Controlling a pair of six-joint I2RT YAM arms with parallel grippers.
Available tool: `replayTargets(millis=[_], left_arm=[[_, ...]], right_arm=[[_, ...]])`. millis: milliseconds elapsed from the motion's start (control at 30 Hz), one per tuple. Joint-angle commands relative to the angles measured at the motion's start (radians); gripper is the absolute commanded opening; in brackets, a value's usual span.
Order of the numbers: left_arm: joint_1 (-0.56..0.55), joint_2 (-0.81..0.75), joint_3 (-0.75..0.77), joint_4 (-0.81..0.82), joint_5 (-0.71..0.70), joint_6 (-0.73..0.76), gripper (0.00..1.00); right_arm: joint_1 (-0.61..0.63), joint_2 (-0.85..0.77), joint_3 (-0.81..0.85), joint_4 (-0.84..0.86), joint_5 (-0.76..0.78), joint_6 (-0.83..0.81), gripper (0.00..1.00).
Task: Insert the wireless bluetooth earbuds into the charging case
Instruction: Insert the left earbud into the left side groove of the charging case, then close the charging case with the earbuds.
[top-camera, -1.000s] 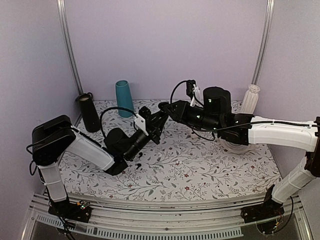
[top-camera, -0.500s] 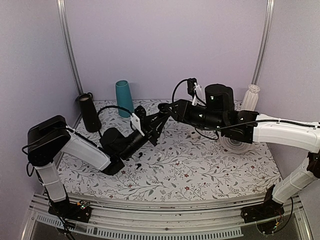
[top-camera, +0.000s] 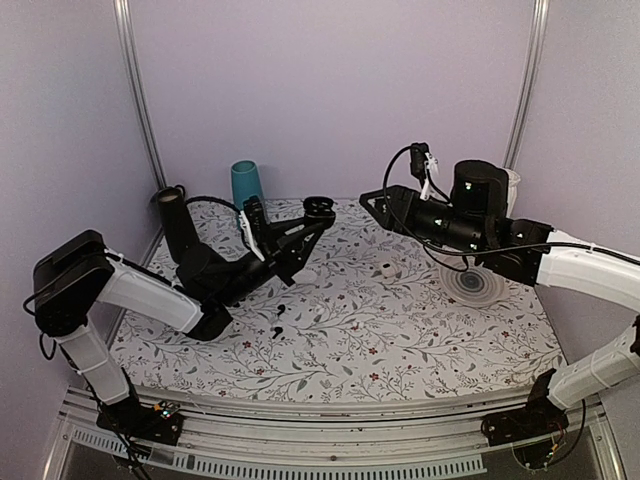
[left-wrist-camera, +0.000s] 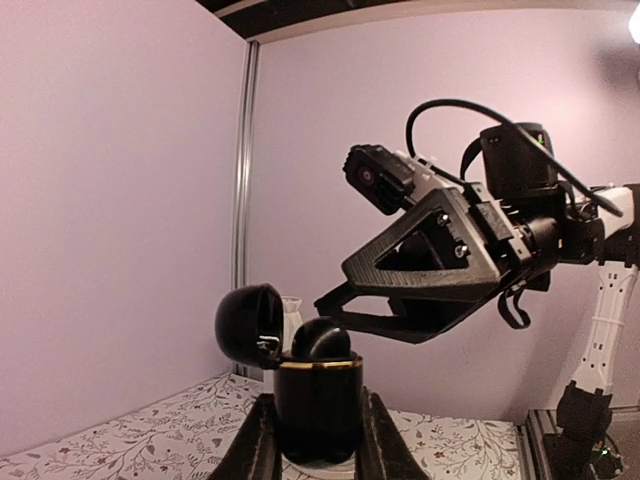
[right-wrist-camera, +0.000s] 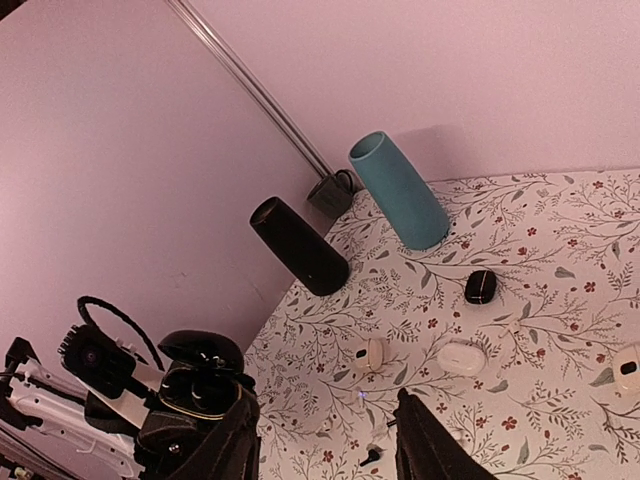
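My left gripper (left-wrist-camera: 318, 440) is shut on the charging case (left-wrist-camera: 318, 405), a glossy black case held upright above the table with its lid (left-wrist-camera: 250, 322) swung open. One earbud's rounded head (left-wrist-camera: 321, 340) sticks out of the case top. In the top view the case (top-camera: 318, 208) is raised at centre-left, and my right gripper (top-camera: 368, 200) hangs to its right, apart from it. The right gripper (right-wrist-camera: 325, 450) is open with nothing between its fingers. Another black earbud (right-wrist-camera: 372, 456) lies on the table (top-camera: 420, 340) below, also visible from the top as the earbud (top-camera: 279, 330).
A teal cylinder (right-wrist-camera: 398, 190) and a black cylinder (right-wrist-camera: 298, 245) stand at the back left. A small squarer black case (right-wrist-camera: 481, 287) and white cases (right-wrist-camera: 462, 357), (right-wrist-camera: 371, 354) lie on the floral cloth. A round disc (top-camera: 472, 283) sits under my right arm.
My right gripper has pulled back to the right, away from the case, and opened wider. My left arm has swung the case slightly left and up.
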Motion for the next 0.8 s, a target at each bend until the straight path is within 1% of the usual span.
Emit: replayTargets(millis=[0, 133, 400, 600, 767], left_arm=[[0.028, -0.045, 0.001, 0.04, 0.155, -0.124, 0.0], [0.039, -0.068, 0.017, 0.028, 0.263, -0.205, 0.0], [0.046, -0.111, 0.013, 0.048, 0.376, -0.303, 0.0], [0.047, -0.125, 0.016, 0.037, 0.404, -0.335, 0.0], [0.053, -0.114, 0.021, 0.031, 0.414, -0.358, 0.0]], right_arm=[[-0.047, -0.028, -0.028, 0.046, -0.114, -0.059, 0.48], [-0.074, -0.014, -0.018, 0.065, -0.212, -0.115, 0.48], [-0.109, 0.047, 0.012, 0.109, -0.407, -0.163, 0.49], [-0.107, 0.139, 0.08, 0.113, -0.601, -0.202, 0.49], [-0.099, 0.147, 0.078, 0.153, -0.657, -0.213, 0.49]])
